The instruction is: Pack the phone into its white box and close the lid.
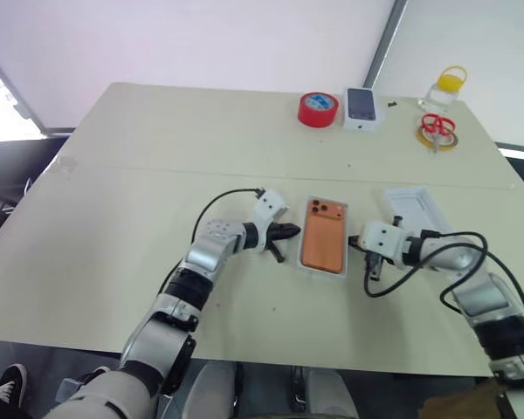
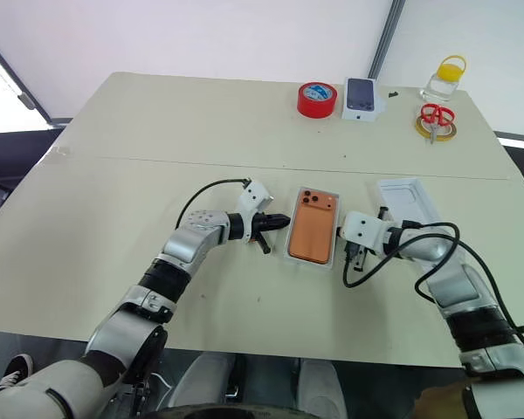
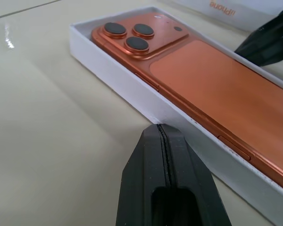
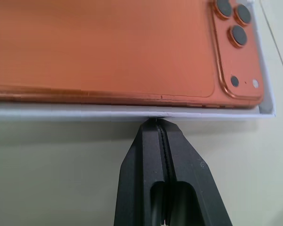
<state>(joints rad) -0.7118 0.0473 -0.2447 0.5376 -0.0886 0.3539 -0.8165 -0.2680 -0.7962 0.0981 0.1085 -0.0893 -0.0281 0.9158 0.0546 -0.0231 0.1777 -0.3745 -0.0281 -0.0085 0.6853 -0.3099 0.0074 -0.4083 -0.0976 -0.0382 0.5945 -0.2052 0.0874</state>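
on the beige table (image 1: 113, 227), near its front edge, the phone (image 1: 324, 234) lies face down inside the white box (image 1: 307, 262), its camera cluster at the far end. the box walls frame the phone on all sides, and the orange back sits roughly level with the white rim. the left gripper (image 1: 291, 232) points at the box's left long wall, its two black fingers pressed together with nothing between them; in the left wrist view the tip sits right at that wall, touching or just short of it. the right gripper (image 2: 353, 250) comes in from the opposite side, its fingers likewise pinched together and empty, the tip against or just beside the right long wall. the lid (image 1: 415, 208) lies open side up on the table to the right of the box, apart from it, behind the right arm. along the far edge stand a red tape roll (image 1: 318, 109), a small printed box (image 1: 362, 106), a jar with a yellow cap (image 1: 446, 89), and red scissors (image 1: 437, 127) resting on a yellow tape ring.
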